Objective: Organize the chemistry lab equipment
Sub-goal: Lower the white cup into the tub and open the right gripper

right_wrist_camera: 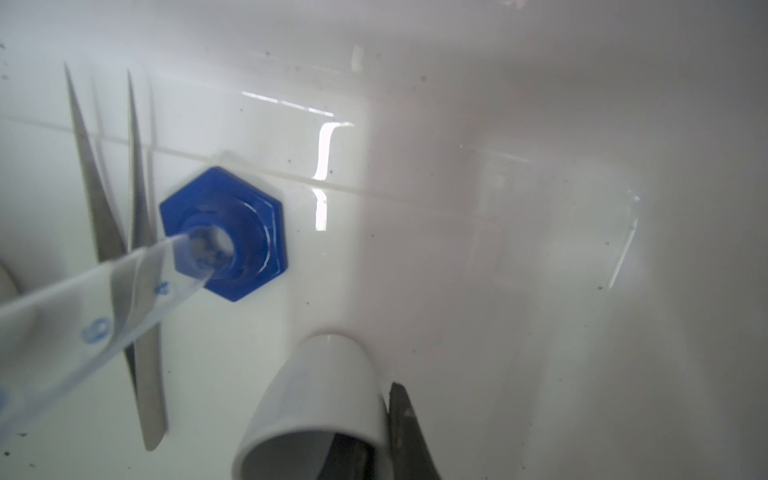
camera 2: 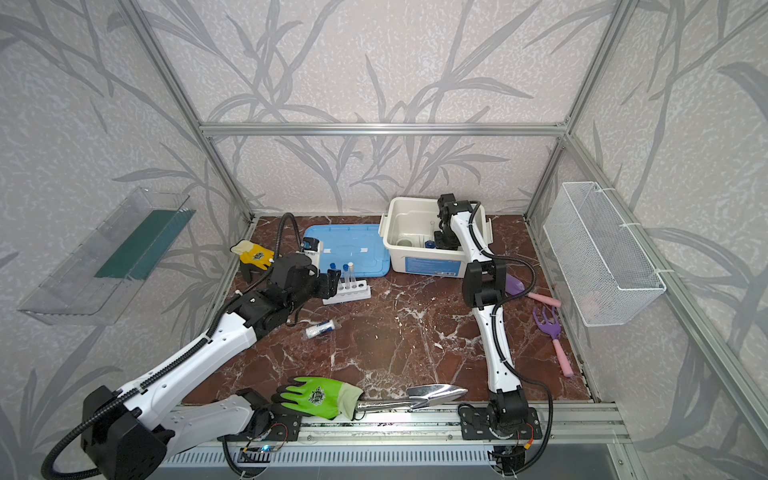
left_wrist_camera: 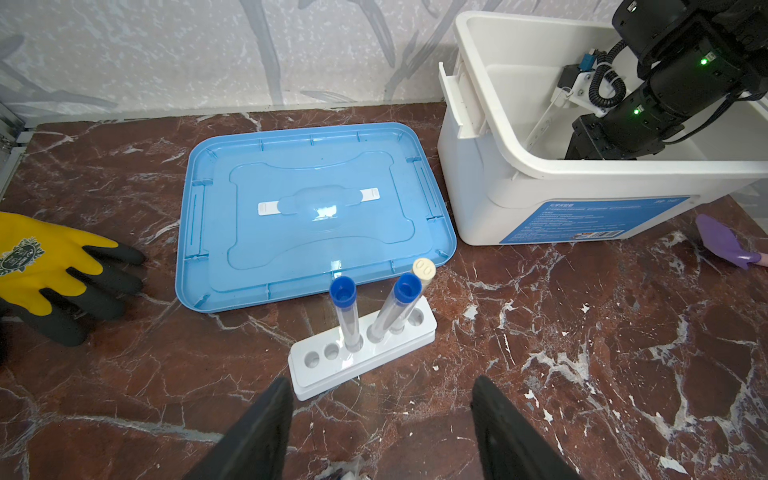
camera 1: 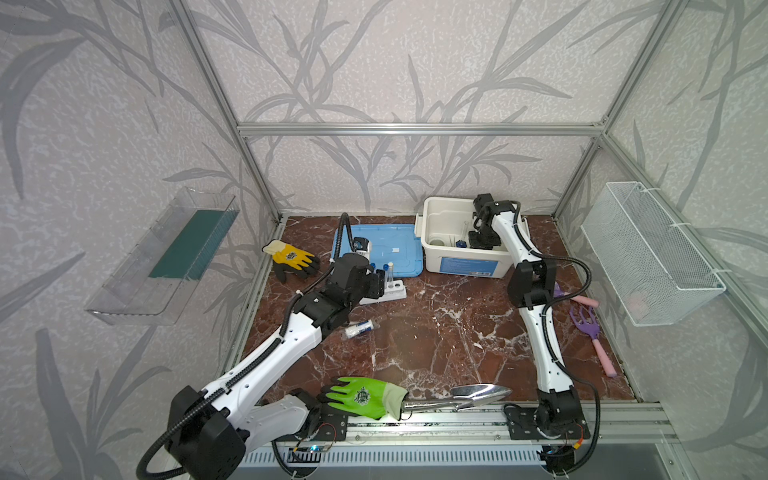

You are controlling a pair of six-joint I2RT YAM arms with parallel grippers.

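A white six-hole rack (left_wrist_camera: 365,357) stands on the marble table with three clear test tubes in it, two blue-capped (left_wrist_camera: 343,291) and one white-capped (left_wrist_camera: 424,269). My left gripper (left_wrist_camera: 380,382) is open just short of the rack (camera 1: 386,293), touching nothing. My right gripper (right_wrist_camera: 382,415) reaches down into the white bin (camera 1: 440,257). It is shut on the wall of a small white cup (right_wrist_camera: 328,386), one finger inside and one outside. On the bin floor lie metal tweezers (right_wrist_camera: 104,224) and a clear measuring tube on a blue hexagonal foot (right_wrist_camera: 253,266). A small bottle (camera 1: 359,329) lies on the table.
The bin's blue lid (camera 1: 395,249) lies flat behind the rack. A yellow glove (camera 1: 291,257) is at the back left. A green glove (camera 1: 361,397) and a metal trowel (camera 1: 478,395) lie at the front edge. A purple rake (camera 1: 586,328) is on the right, near a wire basket (camera 1: 648,253).
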